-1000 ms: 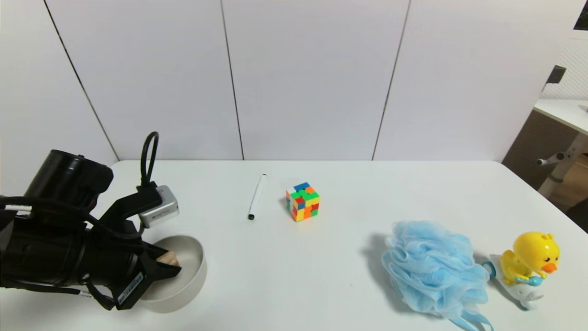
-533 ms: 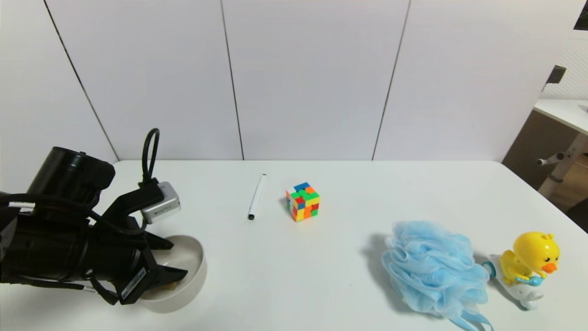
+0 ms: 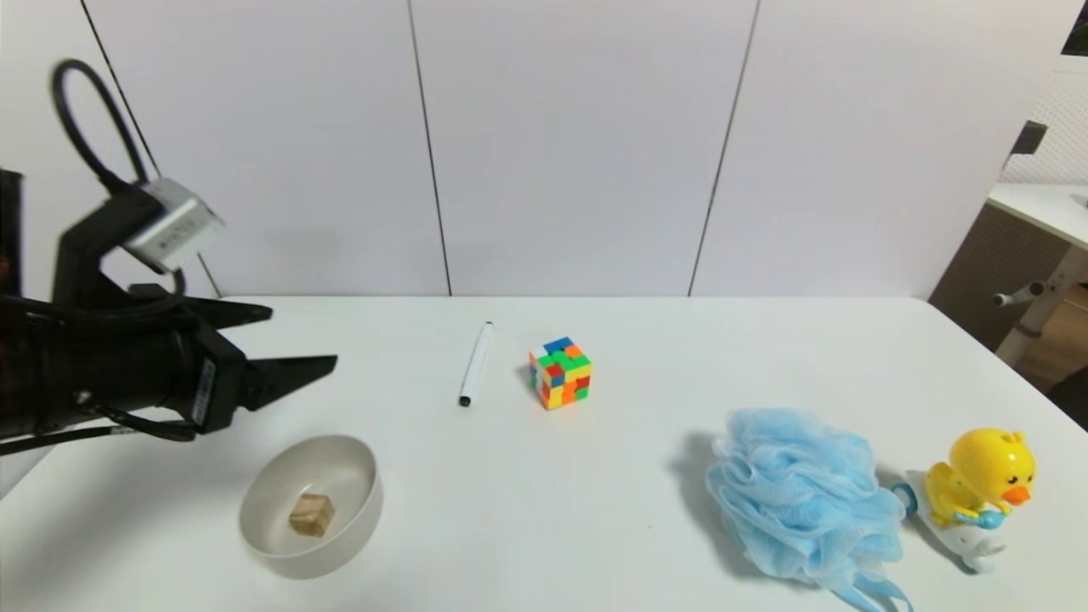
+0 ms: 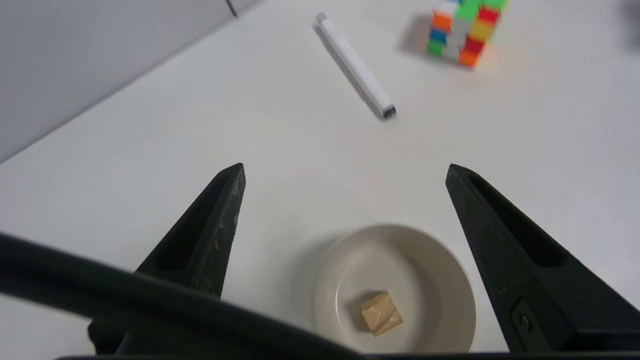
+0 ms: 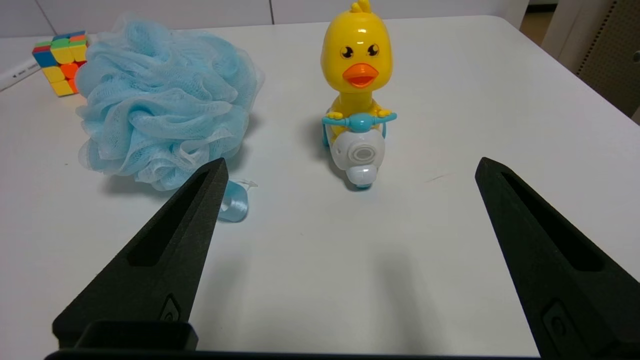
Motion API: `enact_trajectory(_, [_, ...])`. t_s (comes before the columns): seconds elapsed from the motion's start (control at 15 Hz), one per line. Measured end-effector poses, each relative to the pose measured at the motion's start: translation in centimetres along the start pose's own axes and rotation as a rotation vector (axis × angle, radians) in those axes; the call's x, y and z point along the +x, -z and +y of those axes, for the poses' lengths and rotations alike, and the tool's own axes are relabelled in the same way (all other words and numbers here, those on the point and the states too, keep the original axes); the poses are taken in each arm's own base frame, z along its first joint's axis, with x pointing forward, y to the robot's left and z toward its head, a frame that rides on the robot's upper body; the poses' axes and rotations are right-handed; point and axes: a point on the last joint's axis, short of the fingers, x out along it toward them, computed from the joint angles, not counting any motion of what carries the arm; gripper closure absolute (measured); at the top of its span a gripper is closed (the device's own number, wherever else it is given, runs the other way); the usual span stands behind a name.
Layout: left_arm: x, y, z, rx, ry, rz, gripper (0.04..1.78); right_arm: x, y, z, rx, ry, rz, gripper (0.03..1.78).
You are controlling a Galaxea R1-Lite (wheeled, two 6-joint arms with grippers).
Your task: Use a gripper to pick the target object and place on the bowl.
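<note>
The left gripper (image 3: 302, 340) is hanging wide open and empty above the table (image 3: 646, 510), clear of the bowl (image 3: 357, 531); the wooden cube (image 3: 311, 515) is lying inside it; the right gripper (image 5: 345, 170) is gaping near the duck toy (image 5: 356, 95)

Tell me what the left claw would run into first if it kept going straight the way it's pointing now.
Probably the white pen: the open left claw points across the table toward it, above the bowl holding the wooden cube. Height is unclear, so it may pass over.
</note>
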Motion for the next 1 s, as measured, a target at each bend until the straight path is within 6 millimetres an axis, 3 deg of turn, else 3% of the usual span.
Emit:
enact_trajectory(0.13, [-3.1, -0.2, 0.8, -0.086, -0.128, -0.078, 0.30, 0.0, 0.0, 0.0, 0.000, 0.000, 0.000, 0.10])
enact_trajectory(0.27, [-5.6, 1.8, 0.6, -0.166, -0.230, -0.090, 0.26, 0.0, 0.0, 0.0, 0.000, 0.000, 0.000, 0.10])
enact_trajectory(0.67, [-10.8, 12.0, -4.8, -0.279, -0.316, -0.107, 0.18, 0.0, 0.0, 0.0, 0.000, 0.000, 0.000, 0.10])
enact_trajectory(1.0, [-12.7, 20.1, -8.6, -0.291, -0.452, -0.247, 0.15, 0.0, 0.0, 0.0, 0.000, 0.000, 0.000, 0.10])
